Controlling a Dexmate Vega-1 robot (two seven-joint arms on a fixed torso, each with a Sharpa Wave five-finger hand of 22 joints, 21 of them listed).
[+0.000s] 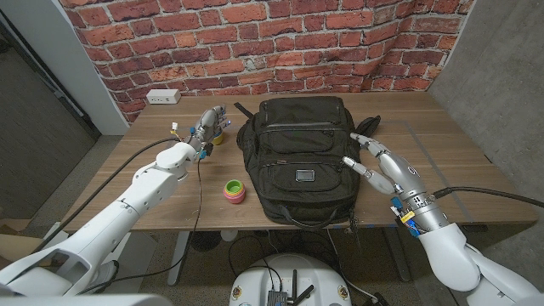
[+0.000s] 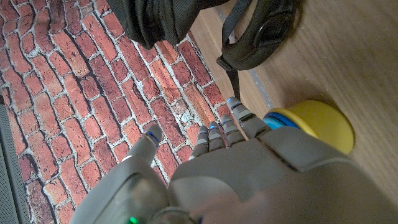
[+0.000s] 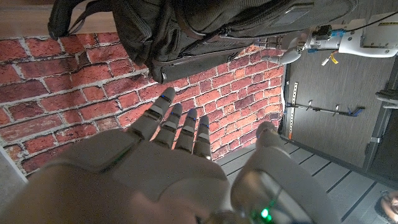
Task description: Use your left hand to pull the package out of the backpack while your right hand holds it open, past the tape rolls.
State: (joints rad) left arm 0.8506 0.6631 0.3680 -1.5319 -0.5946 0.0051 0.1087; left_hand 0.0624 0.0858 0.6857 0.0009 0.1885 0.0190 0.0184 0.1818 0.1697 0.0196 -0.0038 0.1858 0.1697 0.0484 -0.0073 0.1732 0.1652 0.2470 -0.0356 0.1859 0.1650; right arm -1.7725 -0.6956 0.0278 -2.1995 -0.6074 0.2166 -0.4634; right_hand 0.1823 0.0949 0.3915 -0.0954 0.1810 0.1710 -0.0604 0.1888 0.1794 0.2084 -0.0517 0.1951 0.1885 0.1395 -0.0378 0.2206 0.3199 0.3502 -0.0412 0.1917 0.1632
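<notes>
Both hands flank the backpack [image 1: 297, 157]: left hand [image 1: 208, 126], right hand [image 1: 374, 161].

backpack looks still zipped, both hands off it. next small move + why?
Probably bring the right hand in onto the backpack near its top zipper to start opening it. The bag lies closed on the table, no package is visible, and the right hand hovers open beside its edge. The left hand waits by the yellow tape roll, with nothing to pull yet.
</notes>
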